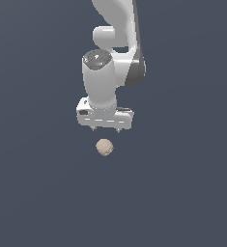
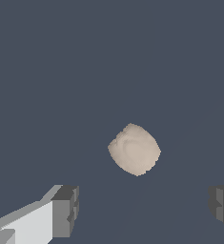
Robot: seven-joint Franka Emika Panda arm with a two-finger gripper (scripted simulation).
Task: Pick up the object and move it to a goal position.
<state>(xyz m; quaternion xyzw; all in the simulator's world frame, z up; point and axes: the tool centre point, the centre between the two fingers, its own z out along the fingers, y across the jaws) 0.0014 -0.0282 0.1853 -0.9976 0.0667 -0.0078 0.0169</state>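
a small beige-tan ball (image 1: 104,147) lies on a flat, matte slate-blue worktop (image 1: 33,193), a little below the middle of the exterior view. its outline is roundish but lumpy, with a rough, bumpy skin and shallow dents that catch soft shading; in the wrist view the same ball (image 2: 134,149) looks blunt-cornered, almost faceted along one edge, with a pale swirl across its face.

the white arm (image 1: 116,29) comes down from the top of the exterior view, smooth and glossy, with a rounded joint capped by a dark grey disc and a dark band on the exterior view's right side. at its end a wide, boxy white hand carries the pincer (image 1: 106,129), whose two short dark fingertips point down. the pincer stands open: the tips are spread well apart, wider than the ball, and nothing is between them. it hangs just above the ball, apart from it, the ball sitting roughly under the gap.

in the wrist view the fingers (image 2: 66,209) appear as blocky grey pads with stepped faces on white mounts, one at each side, with bare worktop between them and the ball beyond, not touching either.
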